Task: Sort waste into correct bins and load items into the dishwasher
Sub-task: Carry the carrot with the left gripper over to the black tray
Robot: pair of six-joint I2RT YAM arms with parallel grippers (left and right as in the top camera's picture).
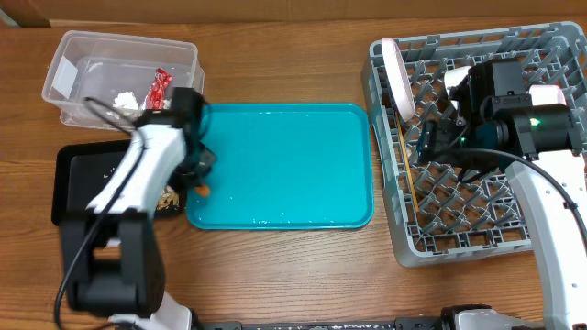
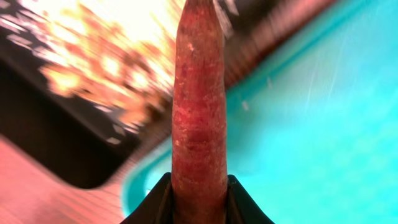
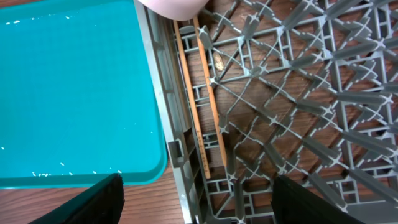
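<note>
A flat teal tray (image 1: 284,165) lies at the middle of the wooden tabletop (image 1: 275,275), its long sides running from 9 to 3 o'clock. It has rounded corners and a low raised rim. Small pale specks dot its glossy surface, mostly toward the 6 o'clock edge; what they are cannot be told. Brown woodgrain shows along the tray's 12 and 6 o'clock sides.

teal tray (image 1: 284,165) open, rack pegs (image 1: 454,206) crowd right

No readable text anywhere; the white label (image 1: 61,82) on the clear tub (image 1: 128,38) looks blank.
</note>
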